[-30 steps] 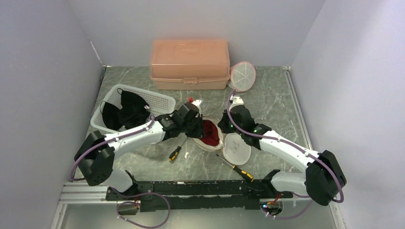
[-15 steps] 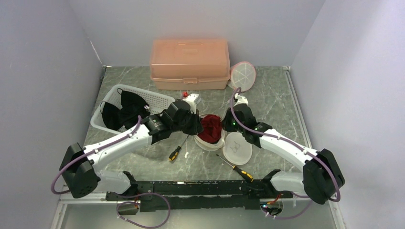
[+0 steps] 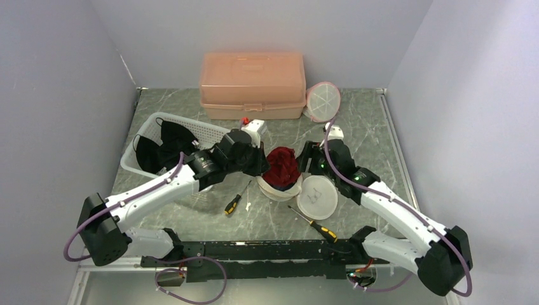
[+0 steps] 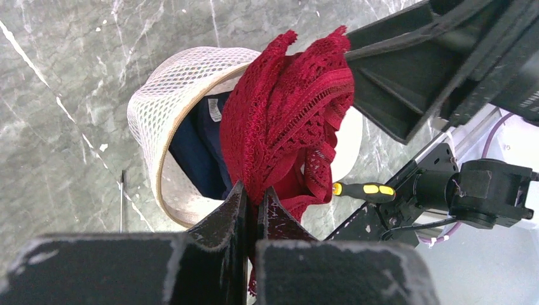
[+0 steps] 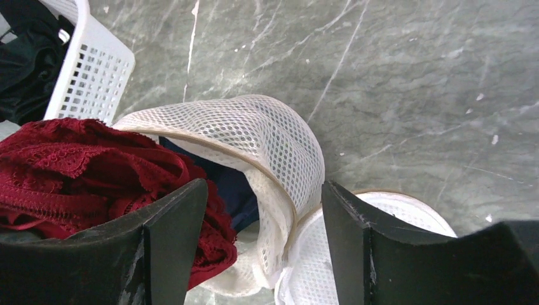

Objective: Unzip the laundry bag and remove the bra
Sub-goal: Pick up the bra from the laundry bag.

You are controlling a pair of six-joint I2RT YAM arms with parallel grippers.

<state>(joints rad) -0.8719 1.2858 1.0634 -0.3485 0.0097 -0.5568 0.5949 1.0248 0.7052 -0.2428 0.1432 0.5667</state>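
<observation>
The white mesh laundry bag (image 3: 274,189) lies open at the table's middle, its round lid flap (image 3: 316,197) folded out to the right. A red lace bra (image 3: 281,166) is bunched above the bag's mouth, mostly lifted out of it. My left gripper (image 3: 259,164) is shut on the bra (image 4: 286,108), pinching the lace between its fingertips (image 4: 240,198). Dark blue fabric (image 4: 197,146) shows inside the bag (image 4: 166,95). My right gripper (image 5: 264,184) stands open just right of the bra (image 5: 82,165), its jaws either side of the bag's rim (image 5: 273,140) without gripping it.
A white basket (image 3: 210,132) of black clothes stands left. A pink lidded box (image 3: 252,84) and another round mesh bag (image 3: 323,101) sit at the back. Two yellow-handled screwdrivers (image 3: 232,204) (image 3: 325,232) lie near the front.
My left gripper has lifted the red bra up out of the bag. My right gripper opened, let go of the bag and drew back to the right.
</observation>
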